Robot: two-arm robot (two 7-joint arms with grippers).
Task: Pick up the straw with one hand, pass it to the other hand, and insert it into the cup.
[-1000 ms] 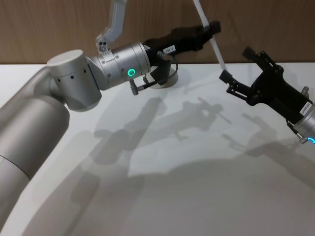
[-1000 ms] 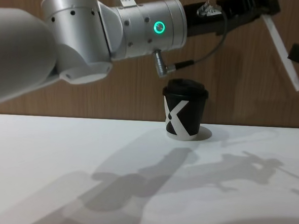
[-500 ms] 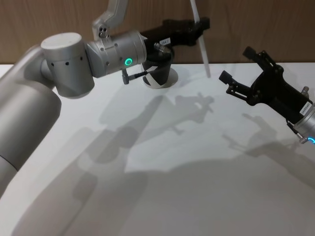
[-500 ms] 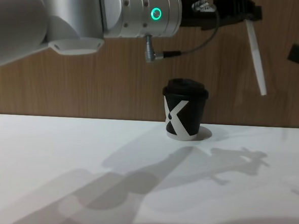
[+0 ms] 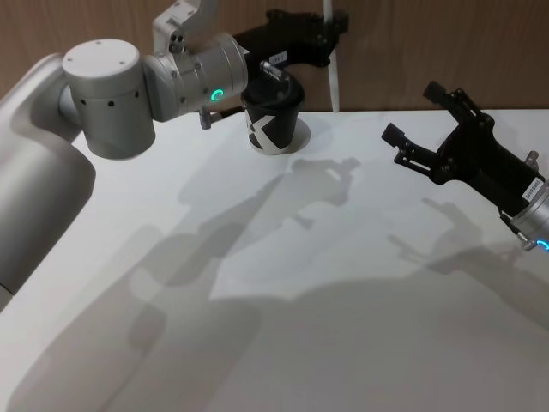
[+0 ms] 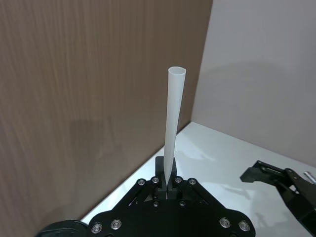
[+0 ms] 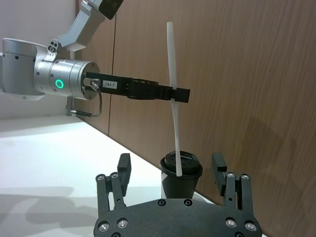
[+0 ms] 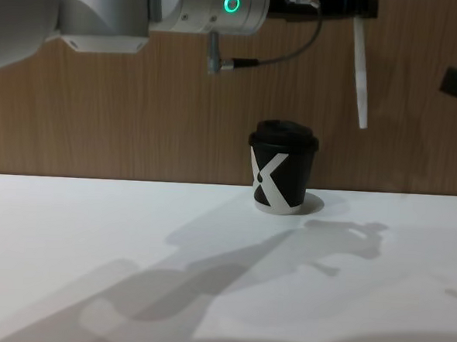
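Your left gripper had its jaws clenched on the straw, holding it upright in the air just right of the cup, not in the lid. The tag on that gripper read 184-7, and the cup showed a big white X. Right gripper hung spread open, well off right over the table.

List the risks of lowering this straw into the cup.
1. The straw hangs off to one side of the cup; lowered off-centre, it could strike the lid and tip the cup.
2. The left pincer clamps the straw mid-length, so its long free end might pivot on contact.
The right pincer sits open, apart.
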